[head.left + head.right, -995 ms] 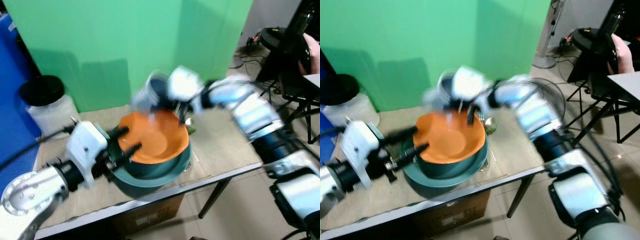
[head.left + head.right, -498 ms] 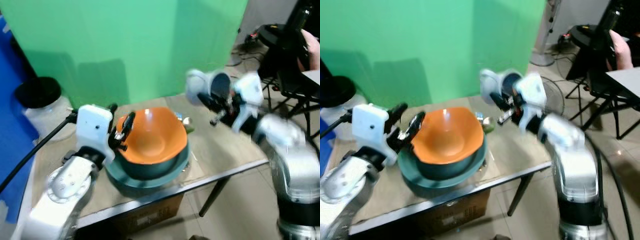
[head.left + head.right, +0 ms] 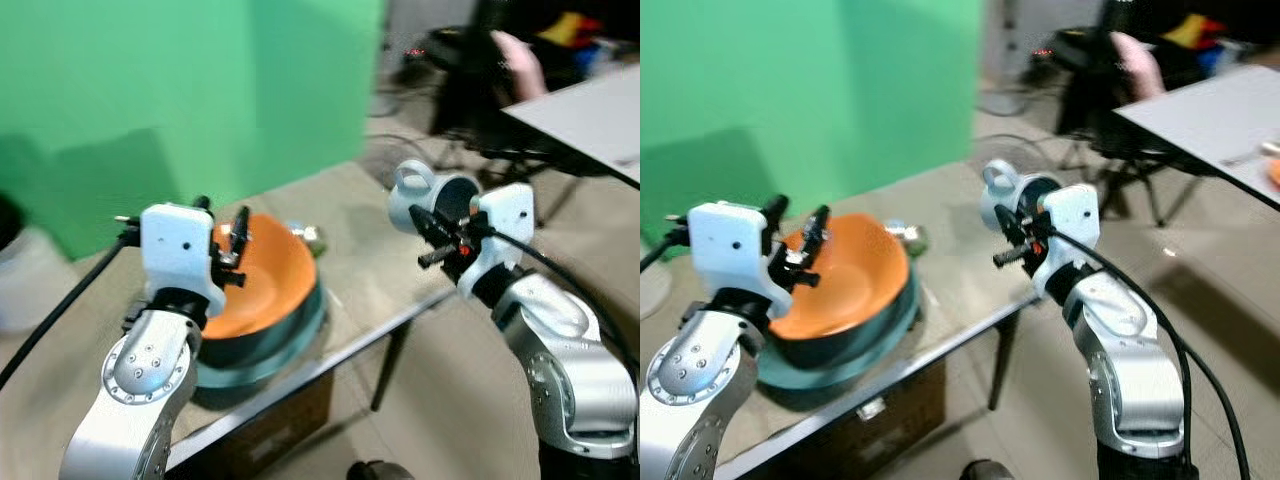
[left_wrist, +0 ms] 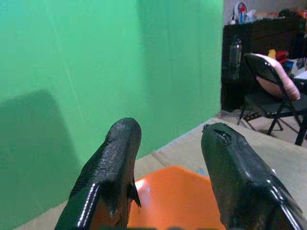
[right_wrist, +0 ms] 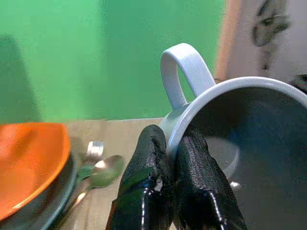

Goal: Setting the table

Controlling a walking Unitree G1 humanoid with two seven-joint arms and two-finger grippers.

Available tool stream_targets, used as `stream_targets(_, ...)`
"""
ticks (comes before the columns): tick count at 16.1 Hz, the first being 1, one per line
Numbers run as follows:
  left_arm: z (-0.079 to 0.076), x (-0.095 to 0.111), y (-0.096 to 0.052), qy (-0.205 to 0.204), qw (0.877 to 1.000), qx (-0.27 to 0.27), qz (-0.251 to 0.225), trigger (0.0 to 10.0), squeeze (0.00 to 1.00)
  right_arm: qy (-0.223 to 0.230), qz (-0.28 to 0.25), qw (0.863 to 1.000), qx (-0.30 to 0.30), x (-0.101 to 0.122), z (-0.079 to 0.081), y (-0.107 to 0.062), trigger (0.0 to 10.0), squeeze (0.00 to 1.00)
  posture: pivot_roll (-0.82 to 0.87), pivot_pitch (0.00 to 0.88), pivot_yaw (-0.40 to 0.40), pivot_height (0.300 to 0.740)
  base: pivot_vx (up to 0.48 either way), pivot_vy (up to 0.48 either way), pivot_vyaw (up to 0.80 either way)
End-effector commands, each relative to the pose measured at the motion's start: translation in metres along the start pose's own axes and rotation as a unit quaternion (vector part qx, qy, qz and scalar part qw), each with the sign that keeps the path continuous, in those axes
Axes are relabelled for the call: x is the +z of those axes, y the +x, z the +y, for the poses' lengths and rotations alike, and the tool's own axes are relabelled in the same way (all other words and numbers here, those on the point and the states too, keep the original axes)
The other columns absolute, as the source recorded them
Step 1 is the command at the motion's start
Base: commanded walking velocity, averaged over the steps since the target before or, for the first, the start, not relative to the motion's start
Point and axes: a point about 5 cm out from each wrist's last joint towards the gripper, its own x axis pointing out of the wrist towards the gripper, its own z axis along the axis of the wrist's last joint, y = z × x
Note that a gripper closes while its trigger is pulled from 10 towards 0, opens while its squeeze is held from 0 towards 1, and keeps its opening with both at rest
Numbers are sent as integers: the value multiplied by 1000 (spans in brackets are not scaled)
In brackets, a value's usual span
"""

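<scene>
My right gripper (image 3: 432,232) is shut on the rim of a pale grey mug (image 3: 432,192), held in the air past the table's right end; the pinched rim and the mug's handle (image 5: 186,67) are plain in the right wrist view. An orange bowl (image 3: 262,285) lies tilted inside a dark teal bowl (image 3: 285,338) on the wooden table (image 3: 365,265). My left gripper (image 3: 222,212) is above the orange bowl's left rim, its fingers (image 4: 117,158) apart with the orange bowl (image 4: 177,196) below and between them. A fork and a spoon lie beside the bowls.
A green screen stands behind the table. A cardboard box (image 3: 265,435) sits under the table. To the right are a white table (image 3: 590,110), dark chairs and a pink cushion (image 3: 515,62). Bare floor lies below the mug.
The camera has swung right. My right gripper carried the mug from above the bowls out to the right, beyond the table edge. My left arm rose beside the orange bowl.
</scene>
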Motion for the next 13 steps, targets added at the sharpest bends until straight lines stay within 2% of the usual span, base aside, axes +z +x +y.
stream_targets(1, 0, 6, 2, 1, 1000, 13, -13, 10000, 0, 1, -22, 1000, -10, 11, -2, 0, 10000, 0, -68, 0, 11, 740, 0, -296, -450)
stream_targets(7, 2, 13, 9, 4, 999, 25, -25, 10000, 0, 2, -15, 999, -41, 9, -5, 7, 10000, 0, -63, 0, 12, 740, 0, -301, 0)
stream_targets(13, 2, 12, 12, 7, 999, 25, -23, 10000, 0, 3, -6, 999, -47, 6, -3, 5, 10000, 0, -70, 0, 17, 740, 0, -301, 0)
